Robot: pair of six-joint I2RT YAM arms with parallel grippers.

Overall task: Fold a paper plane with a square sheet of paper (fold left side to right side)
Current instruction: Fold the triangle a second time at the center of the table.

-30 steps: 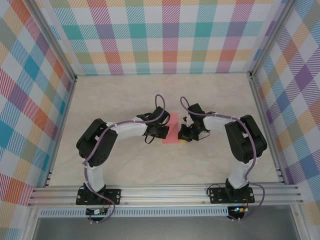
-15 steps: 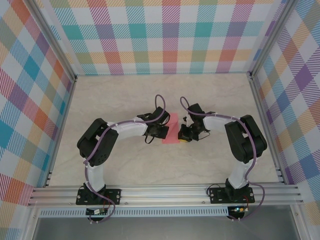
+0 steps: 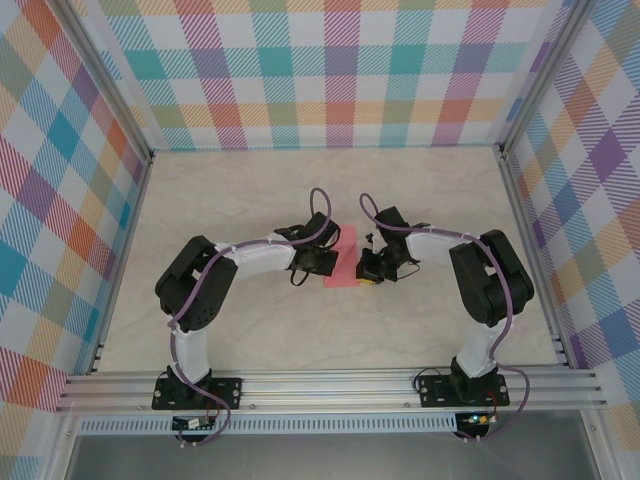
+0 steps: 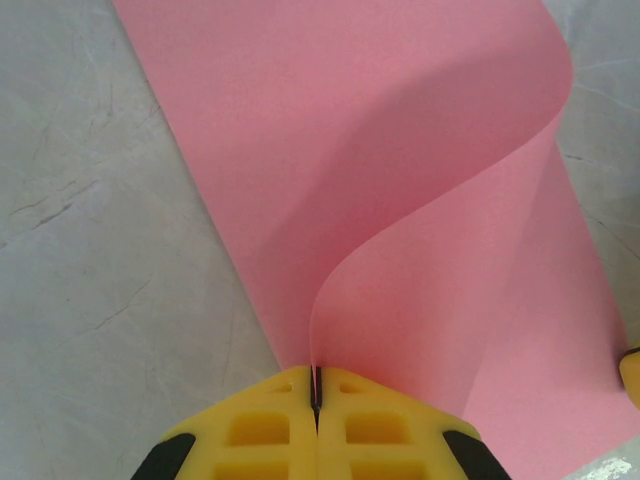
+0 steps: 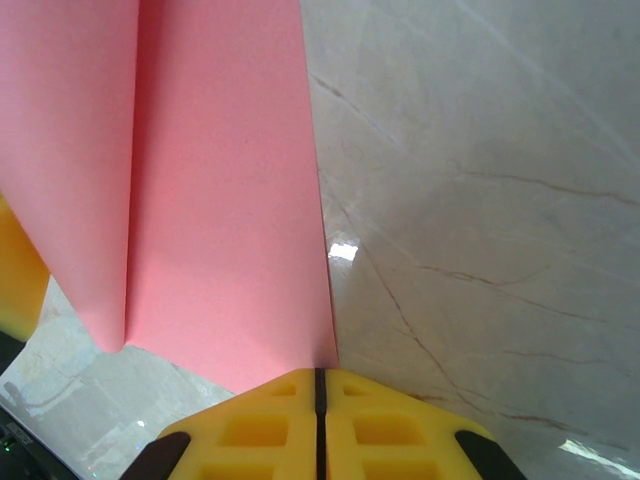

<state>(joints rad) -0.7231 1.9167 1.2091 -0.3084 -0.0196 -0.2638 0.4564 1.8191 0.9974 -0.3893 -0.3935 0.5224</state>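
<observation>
While left gripper [image 4: 315, 374] jaws pinch the smooth, curling pink sheet [image 4: 400, 180], right gripper [image 5: 320, 376] jaws sit closed.

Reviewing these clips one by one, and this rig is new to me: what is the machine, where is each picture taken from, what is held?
The left arm and right arm are robot arms bolted at the near edge of a table. One picture looks down from above; the other two come from a camera on each wrist. Between the arms lies a pink sheet of paper. The left jaws are shut on one edge, holding it up in a curl. The right jaws are shut at its other side; pinching or pressing, I cannot tell.
</observation>
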